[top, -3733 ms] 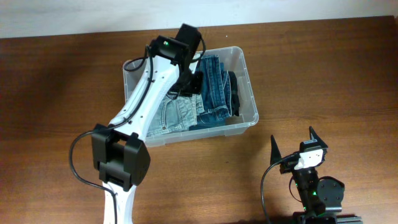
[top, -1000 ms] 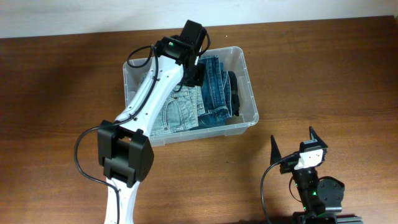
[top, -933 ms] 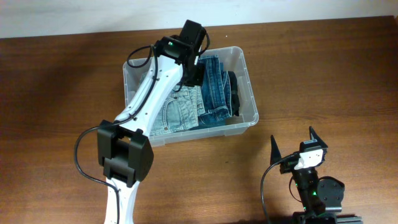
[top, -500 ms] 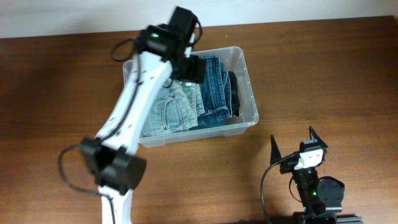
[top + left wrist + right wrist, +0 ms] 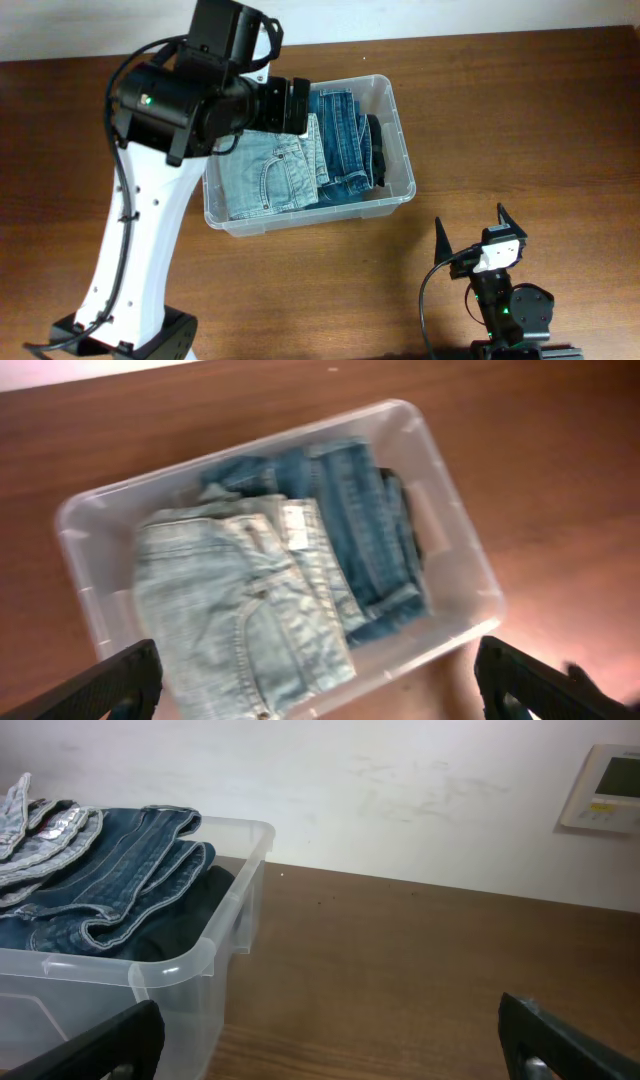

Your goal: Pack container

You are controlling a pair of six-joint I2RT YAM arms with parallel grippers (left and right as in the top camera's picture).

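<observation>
The container (image 5: pixel 402 188), a clear plastic bin, sits on the table at centre and shows in all three views (image 5: pixel 470 555) (image 5: pixel 215 955). Inside lie folded light-wash jeans (image 5: pixel 265 175) (image 5: pixel 235 610), darker blue jeans (image 5: pixel 345 140) (image 5: pixel 350 520) (image 5: pixel 120 855) and a dark garment (image 5: pixel 378 150) against the right wall. My left gripper (image 5: pixel 320 682) hangs high above the bin, open, with nothing between its fingers. My right gripper (image 5: pixel 470 222) (image 5: pixel 325 1042) rests open near the table's front right, apart from the bin and holding nothing.
The wooden table (image 5: pixel 520 110) spreads around the bin. My raised left arm (image 5: pixel 140 240) covers the bin's upper left corner in the overhead view. A white wall with a small wall panel (image 5: pixel 605 785) stands behind the table.
The left gripper has gone from shut to open and lifted up out of the bin toward the camera. The jeans stay inside. The right arm has not moved.
</observation>
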